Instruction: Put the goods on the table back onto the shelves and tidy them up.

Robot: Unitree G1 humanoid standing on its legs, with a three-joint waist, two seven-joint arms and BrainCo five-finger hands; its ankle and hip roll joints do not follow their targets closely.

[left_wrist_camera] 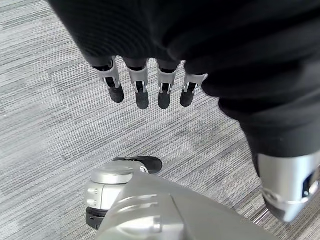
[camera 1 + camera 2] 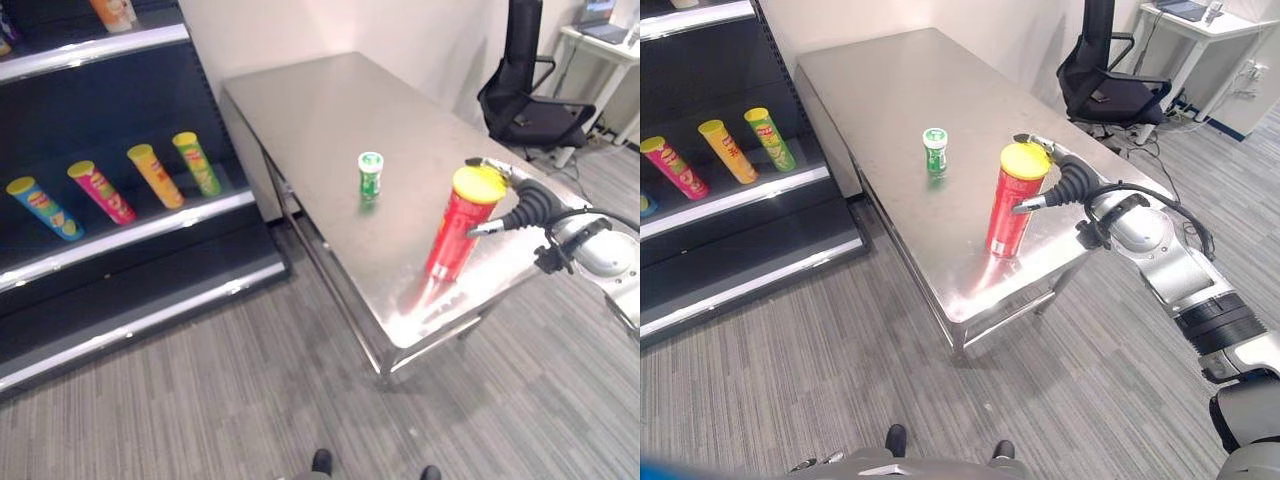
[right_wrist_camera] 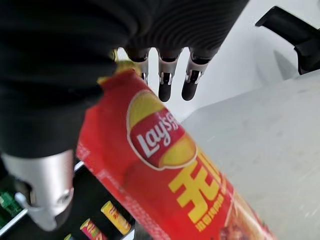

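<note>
Two goods stand on the counter [image 2: 300, 110]: a red tube [image 2: 458, 228], upright near its front edge, and a green can [image 2: 370, 173] behind it. Right hand [image 2: 1065, 185] is open around the tube's top; left hand [image 1: 145, 85] hangs relaxed, off the counter.

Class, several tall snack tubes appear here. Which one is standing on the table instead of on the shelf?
The red tube with the yellow lid, beside the right hand. The blue, pink, orange and green tubes all stand upright on the shelf.

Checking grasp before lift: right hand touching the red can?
Touching. Right eye view shows the right hand at the red can, thumb against its side, fingers behind its lid.
</note>
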